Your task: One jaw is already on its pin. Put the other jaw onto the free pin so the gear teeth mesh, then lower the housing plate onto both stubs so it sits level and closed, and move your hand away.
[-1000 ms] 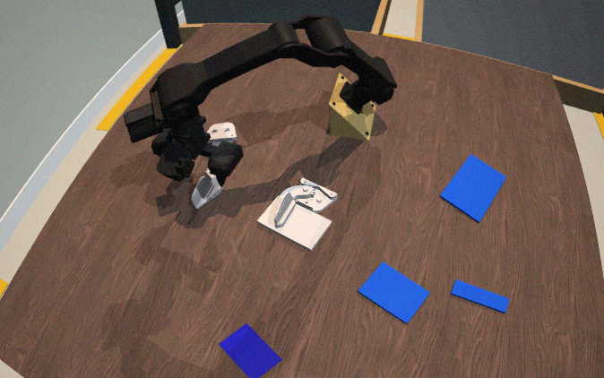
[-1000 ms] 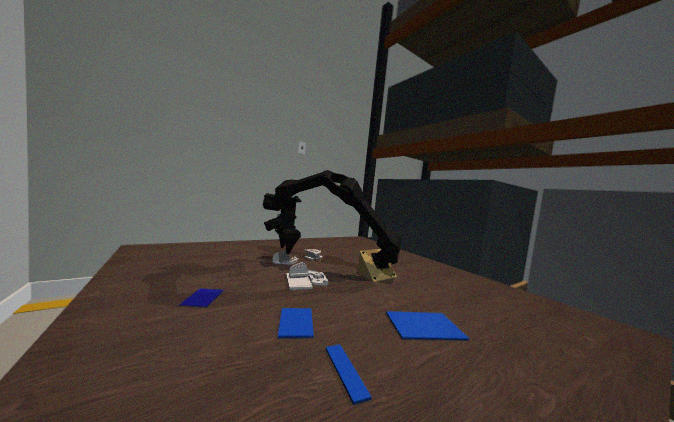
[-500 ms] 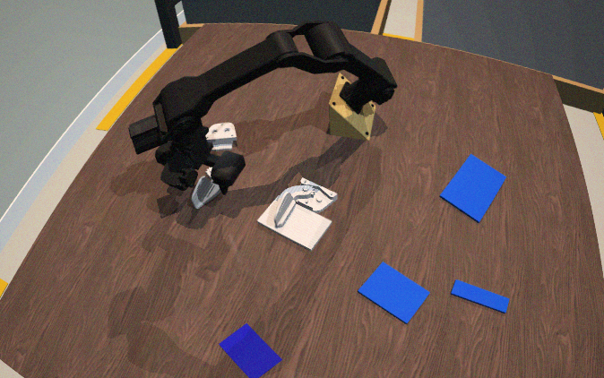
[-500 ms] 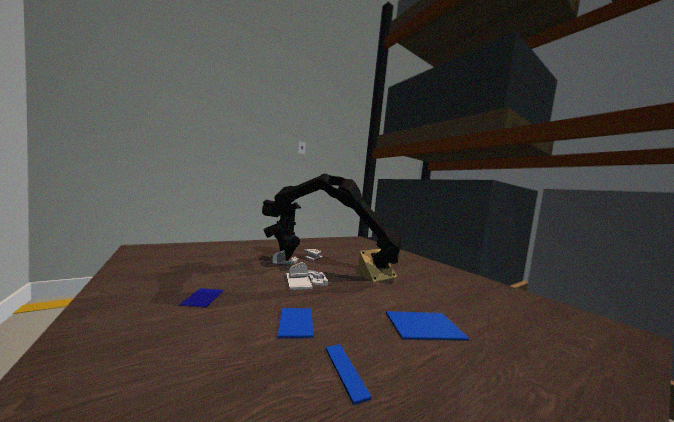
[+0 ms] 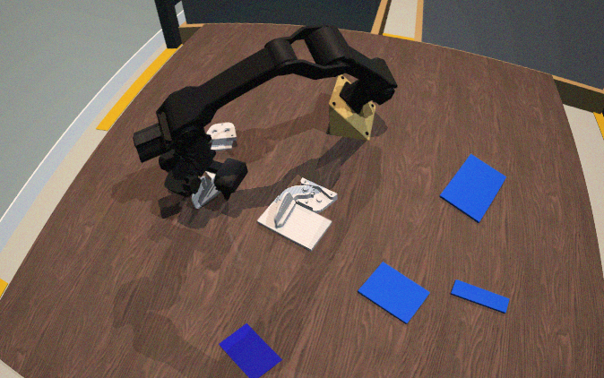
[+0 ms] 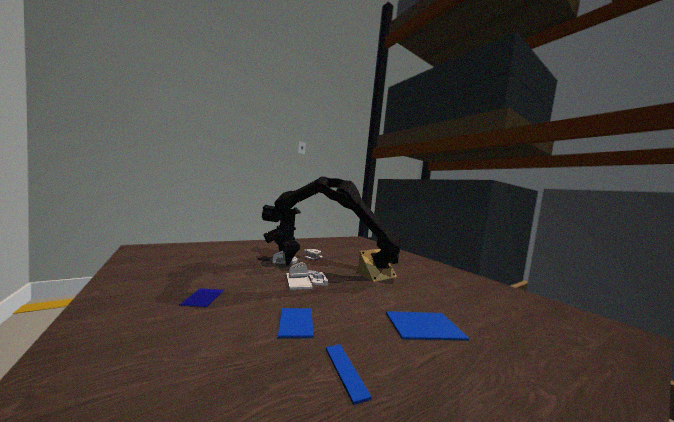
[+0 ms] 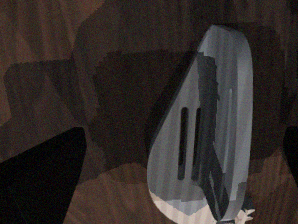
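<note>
The loose grey-white jaw lies on the table. My gripper is open and low over it, one finger on each side, holding nothing. The gear teeth show at the bottom edge of the wrist view. The mounted jaw sits on the white base. Small round pegs show on the base's far part; which is the free pin is hard to tell. The white housing plate lies apart, behind the gripper, partly hidden by the arm in the top view.
The arm stands on a yellow angled mount. Two bright blue plates, a blue strip and a dark blue square lie farther off on the table.
</note>
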Robot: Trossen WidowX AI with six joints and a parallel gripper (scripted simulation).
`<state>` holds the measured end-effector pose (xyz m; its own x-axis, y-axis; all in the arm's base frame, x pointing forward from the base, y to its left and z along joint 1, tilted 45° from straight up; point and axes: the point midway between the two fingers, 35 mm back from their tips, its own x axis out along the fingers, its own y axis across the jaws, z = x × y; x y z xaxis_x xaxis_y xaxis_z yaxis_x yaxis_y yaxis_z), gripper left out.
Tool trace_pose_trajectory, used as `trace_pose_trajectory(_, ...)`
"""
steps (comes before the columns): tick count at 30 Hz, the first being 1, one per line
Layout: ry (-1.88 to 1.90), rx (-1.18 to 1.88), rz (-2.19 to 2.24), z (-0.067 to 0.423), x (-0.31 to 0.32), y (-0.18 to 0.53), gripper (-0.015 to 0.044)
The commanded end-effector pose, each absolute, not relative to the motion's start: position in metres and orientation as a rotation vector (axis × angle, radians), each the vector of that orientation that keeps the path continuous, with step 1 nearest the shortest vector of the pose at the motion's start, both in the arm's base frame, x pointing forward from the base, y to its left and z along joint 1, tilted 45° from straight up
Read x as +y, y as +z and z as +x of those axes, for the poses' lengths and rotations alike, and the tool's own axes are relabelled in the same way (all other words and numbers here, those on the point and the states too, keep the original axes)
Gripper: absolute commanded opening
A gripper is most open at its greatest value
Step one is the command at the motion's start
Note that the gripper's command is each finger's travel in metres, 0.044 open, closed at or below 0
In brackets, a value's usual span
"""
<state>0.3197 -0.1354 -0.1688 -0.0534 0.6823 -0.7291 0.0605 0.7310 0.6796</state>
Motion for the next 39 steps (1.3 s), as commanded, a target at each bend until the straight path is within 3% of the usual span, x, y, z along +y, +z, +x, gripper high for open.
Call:
trace_pose_trajectory(1, 0.558, 1.561, 0.630, 0.3196, -0.1342, -0.1698, 0.0440)
trace_pose_trajectory(21, 0.558, 1.561, 0.630, 0.3196, -0.1341, -0.1700, 0.0440)
trace_pose_trajectory(32, 0.563, 1.563, 0.624, 0.3191, -0.1342, -0.1698, 0.0151)
trace_pose_trajectory(39, 0.563, 1.563, 0.624, 0.3191, -0.1342, -0.1698, 0.0134)
